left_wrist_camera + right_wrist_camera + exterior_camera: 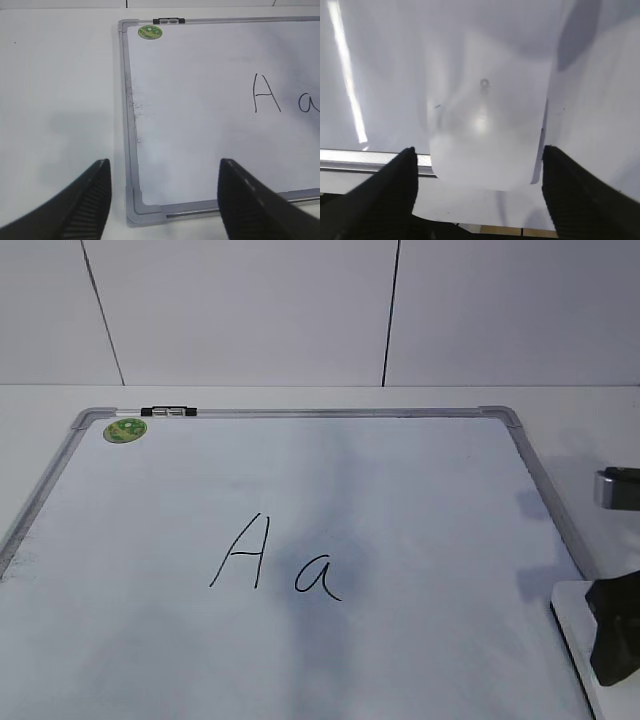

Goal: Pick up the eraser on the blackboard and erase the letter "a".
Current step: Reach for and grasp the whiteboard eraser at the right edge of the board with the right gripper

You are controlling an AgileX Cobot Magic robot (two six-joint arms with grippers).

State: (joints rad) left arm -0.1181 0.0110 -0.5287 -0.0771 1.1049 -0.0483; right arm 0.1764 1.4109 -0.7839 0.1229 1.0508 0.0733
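Note:
The blackboard [420, 480] is a white board in a silver-grey frame that lies flat, with a capital "A" and the letter "a" [318, 575] to its right. The "a" also shows at the right edge of the left wrist view [310, 101]. The eraser [485, 125], a white rounded block, lies over the board's right frame edge and shows in the exterior view [572, 625]. My right gripper [479, 150] is open and straddles the eraser, one finger on each side; it shows dark in the exterior view [615, 632]. My left gripper [162, 167] is open and empty above the board's near left corner.
A green round sticker [125, 429] and a black-and-silver clip [168, 412] sit at the board's far left corner. White tabletop [55, 90] lies left of the board. A white tiled wall [300, 310] stands behind. A silver part of the right arm [618, 488] shows at the right edge.

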